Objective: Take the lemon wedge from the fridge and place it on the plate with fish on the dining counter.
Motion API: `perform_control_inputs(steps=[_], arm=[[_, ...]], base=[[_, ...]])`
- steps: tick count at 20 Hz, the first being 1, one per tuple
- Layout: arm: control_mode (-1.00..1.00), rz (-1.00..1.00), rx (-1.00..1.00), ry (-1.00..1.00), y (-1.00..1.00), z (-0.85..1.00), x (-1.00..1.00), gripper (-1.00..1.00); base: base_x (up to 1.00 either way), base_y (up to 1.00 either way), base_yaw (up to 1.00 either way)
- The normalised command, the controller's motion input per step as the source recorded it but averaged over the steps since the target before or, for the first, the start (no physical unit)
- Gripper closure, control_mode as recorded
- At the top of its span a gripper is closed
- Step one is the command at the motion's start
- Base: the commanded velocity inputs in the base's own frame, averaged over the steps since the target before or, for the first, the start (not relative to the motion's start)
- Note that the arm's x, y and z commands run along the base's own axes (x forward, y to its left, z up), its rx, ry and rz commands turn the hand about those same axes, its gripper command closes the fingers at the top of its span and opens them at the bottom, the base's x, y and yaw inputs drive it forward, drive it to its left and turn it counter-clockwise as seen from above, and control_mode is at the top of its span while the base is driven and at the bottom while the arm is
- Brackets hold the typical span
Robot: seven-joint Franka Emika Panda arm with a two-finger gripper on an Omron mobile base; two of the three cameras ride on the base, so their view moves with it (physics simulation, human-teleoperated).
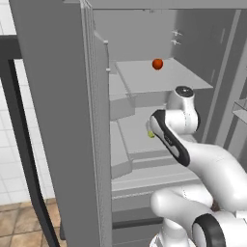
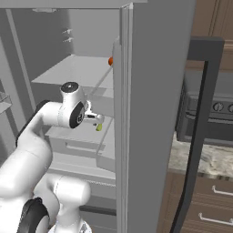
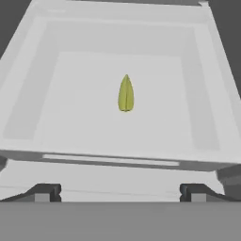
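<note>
Yellow-green lemon wedge [image 3: 125,93] on fridge [image 1: 62,120] shelf | hand [image 3: 120,192] spread, apart

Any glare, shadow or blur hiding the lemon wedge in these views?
Hand view: flat even light, no glare, lemon wedge slightly soft but clear on the fridge shelf. Left base view: arm covers most of the wedge. Right base view: wedge tiny, coarse, beside the open gripper.
</note>
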Motion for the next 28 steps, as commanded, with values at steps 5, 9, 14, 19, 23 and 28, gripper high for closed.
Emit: perform_control_inputs(steps=[5, 9, 14, 19, 23, 28], arm=[[-1.00, 0.00, -0.04, 0.00, 0.00, -0.30, 0.72, -1.00], [-1.00, 0.00, 0.00, 0.00, 0.00, -0.23, 0.58, -1.00], [-1.00, -0.01, 0.00, 0.00, 0.00, -0.32, 0.21, -1.00], [-1.00, 0.00, 0.00, 0.00, 0.00, -0.46, 0.01, -1.00], [-1.00, -0.01, 0.00, -0.03, 0.00, -0.13, 0.25, -1.00], [-1.00, -0.02, 0.00, -0.02, 0.00, -0.13, 0.37, -1.00]], base=[[0.00, 0.00, 0.00], [0.00, 0.00, 0.00], [0.00, 0.00, 0.00], [0.00, 0.00, 0.00], [0.00, 0.00, 0.00], [0.00, 0.00, 0.00]])
